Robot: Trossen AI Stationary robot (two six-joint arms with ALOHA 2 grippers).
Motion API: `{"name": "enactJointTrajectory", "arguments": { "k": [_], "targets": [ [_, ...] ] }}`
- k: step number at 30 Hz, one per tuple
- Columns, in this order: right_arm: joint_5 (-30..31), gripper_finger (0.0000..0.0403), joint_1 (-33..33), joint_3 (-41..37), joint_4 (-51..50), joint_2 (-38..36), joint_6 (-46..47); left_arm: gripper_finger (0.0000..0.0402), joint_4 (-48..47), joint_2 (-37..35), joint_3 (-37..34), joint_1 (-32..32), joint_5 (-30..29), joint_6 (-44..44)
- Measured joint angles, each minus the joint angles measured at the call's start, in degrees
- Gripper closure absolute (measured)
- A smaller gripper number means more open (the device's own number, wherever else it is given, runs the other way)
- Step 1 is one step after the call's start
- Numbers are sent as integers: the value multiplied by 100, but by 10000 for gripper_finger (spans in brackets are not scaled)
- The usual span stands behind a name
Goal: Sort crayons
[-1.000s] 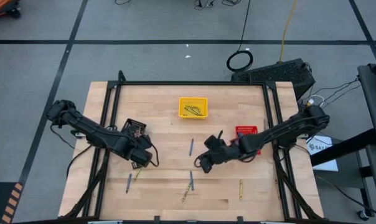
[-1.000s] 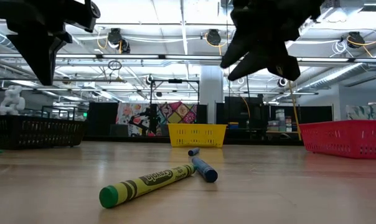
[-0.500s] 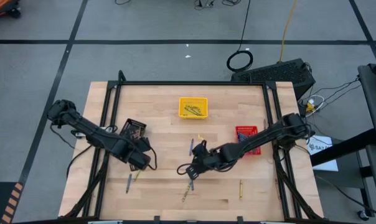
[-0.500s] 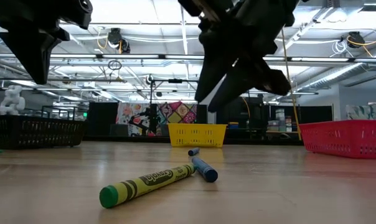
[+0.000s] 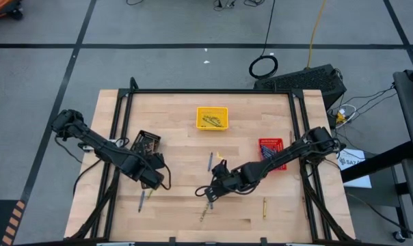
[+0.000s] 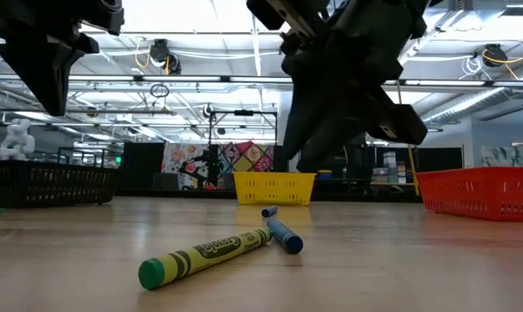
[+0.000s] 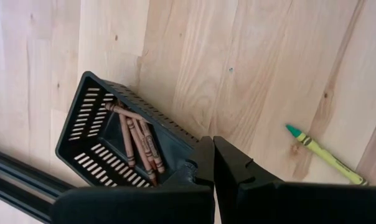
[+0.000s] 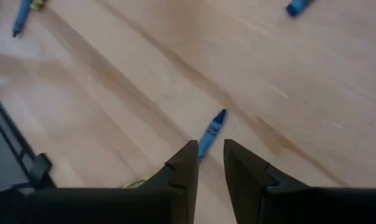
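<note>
While my right gripper [image 8: 210, 163] is hovering with fingers slightly parted, the blue crayon [image 8: 211, 131] is lying mid-table just ahead, long axis running roughly into the gap. Left gripper [image 7: 213, 163], pressed together, is waiting by the black tray [image 7: 91, 134].

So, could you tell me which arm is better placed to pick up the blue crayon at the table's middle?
The right: its open gripper is directly above the blue crayon; the left gripper is shut, farther off.

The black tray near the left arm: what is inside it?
Inside the black tray, several brown crayons lie together. The left tool, shut and empty, covers the tray's near corner in the left wrist view, so anything there is hidden.
</note>
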Motion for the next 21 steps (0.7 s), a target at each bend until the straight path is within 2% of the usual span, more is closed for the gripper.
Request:
{"name": "enactJointTrajectory", "arguments": {
  "k": [7,15,19,21],
  "targets": [
    [-5,337,18,0,105,-2,-320,401,9,0,0,1,0,-9],
    [-20,299,56,0,119,-2,-743,402,12,0,0,2,2,-13],
    [37,285,56,0,144,-2,-587,402,80,0,0,2,2,-13],
    [271,285,56,0,175,25,-359,402,72,0,0,2,2,-13]
  ]
}}
